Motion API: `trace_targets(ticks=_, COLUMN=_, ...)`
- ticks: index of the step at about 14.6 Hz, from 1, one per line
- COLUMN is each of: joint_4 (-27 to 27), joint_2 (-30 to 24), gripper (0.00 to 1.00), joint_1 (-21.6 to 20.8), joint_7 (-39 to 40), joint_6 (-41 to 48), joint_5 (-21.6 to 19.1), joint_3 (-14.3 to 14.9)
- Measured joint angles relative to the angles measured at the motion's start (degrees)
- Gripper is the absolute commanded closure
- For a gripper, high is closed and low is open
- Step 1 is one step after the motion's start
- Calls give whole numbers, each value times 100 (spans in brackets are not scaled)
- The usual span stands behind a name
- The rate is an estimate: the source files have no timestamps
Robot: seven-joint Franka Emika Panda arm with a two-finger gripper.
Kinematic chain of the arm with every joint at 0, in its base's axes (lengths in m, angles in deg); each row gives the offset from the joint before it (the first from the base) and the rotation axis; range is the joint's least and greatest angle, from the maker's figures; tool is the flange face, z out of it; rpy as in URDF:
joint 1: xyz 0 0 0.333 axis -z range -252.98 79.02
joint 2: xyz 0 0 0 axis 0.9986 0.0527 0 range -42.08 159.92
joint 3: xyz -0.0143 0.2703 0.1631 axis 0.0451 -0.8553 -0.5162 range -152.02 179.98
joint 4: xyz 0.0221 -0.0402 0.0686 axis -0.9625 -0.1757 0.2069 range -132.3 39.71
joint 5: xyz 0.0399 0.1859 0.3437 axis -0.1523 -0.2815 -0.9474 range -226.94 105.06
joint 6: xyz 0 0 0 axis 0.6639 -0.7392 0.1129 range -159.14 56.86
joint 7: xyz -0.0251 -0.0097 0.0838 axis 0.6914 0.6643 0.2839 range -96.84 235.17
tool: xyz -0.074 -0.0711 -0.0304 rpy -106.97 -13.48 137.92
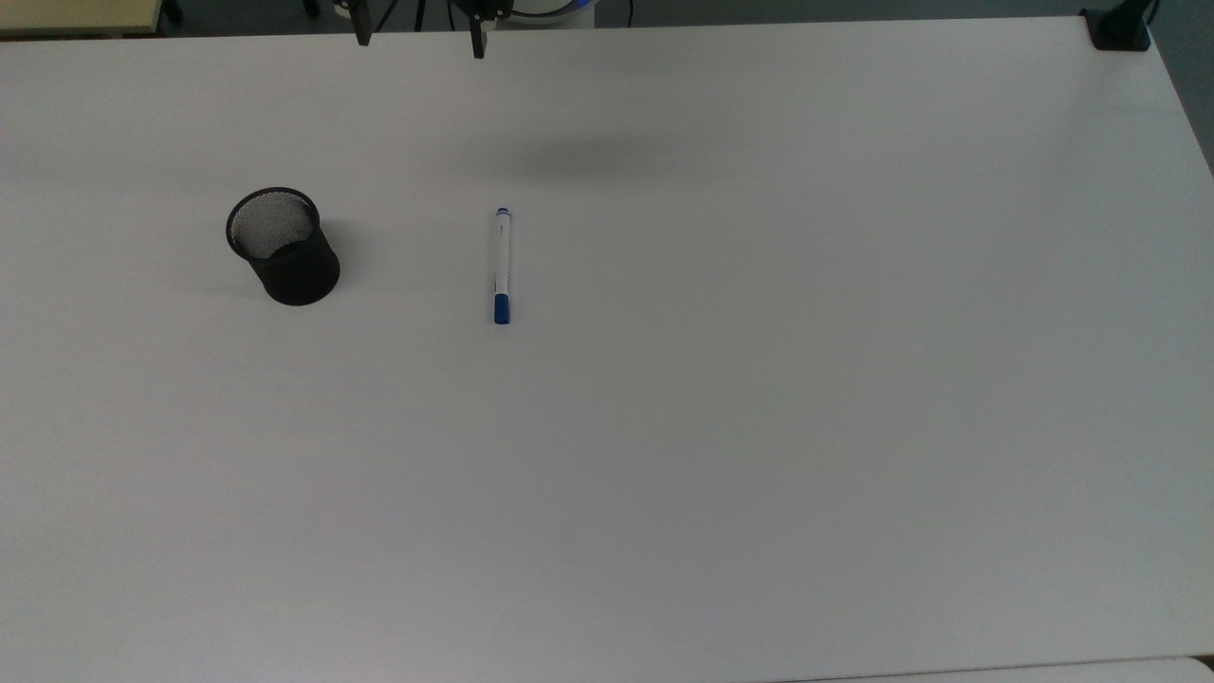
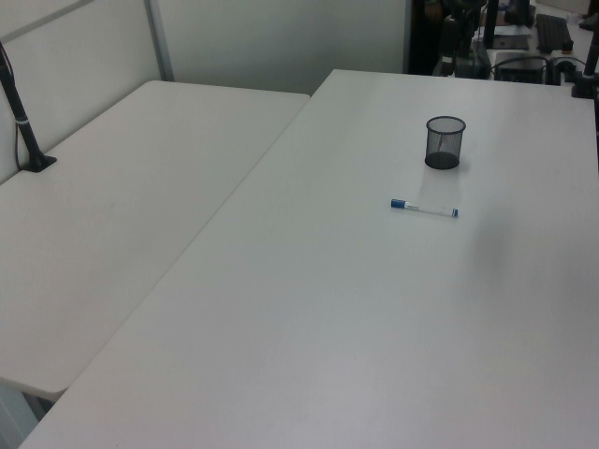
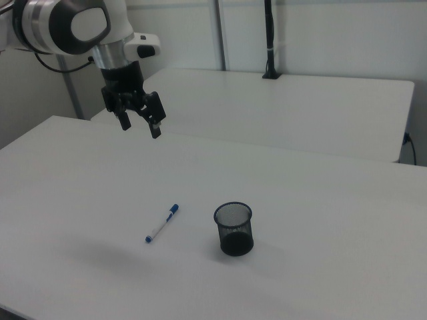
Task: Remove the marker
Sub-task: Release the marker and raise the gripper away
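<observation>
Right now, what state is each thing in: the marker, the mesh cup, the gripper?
Slim white-barrelled marker with blue cap: lying flat on the white table, capped, apart from the cup.
Black mesh cup: upright, empty.
Black two-finger gripper: open, holding nothing, raised above the table, away from the marker.

The cup (image 1: 283, 246) stands upright on the table (image 1: 759, 379), and everything else is placed from it. The marker (image 1: 501, 267) lies flat on the table well to the cup's right in the top view, apart from it, and to the cup's left in the right view (image 3: 162, 223). The gripper (image 3: 139, 125) hangs in the air, high above the table and beyond the marker from the cup in the right view, its fingers spread apart.
</observation>
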Motion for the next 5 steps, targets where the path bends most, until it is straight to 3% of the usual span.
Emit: trace_targets(ticks=5, joint_4=4, joint_2=6, gripper=0, joint_1=-31, joint_7=62, joint_6=0, joint_5=83, joint_3=115)
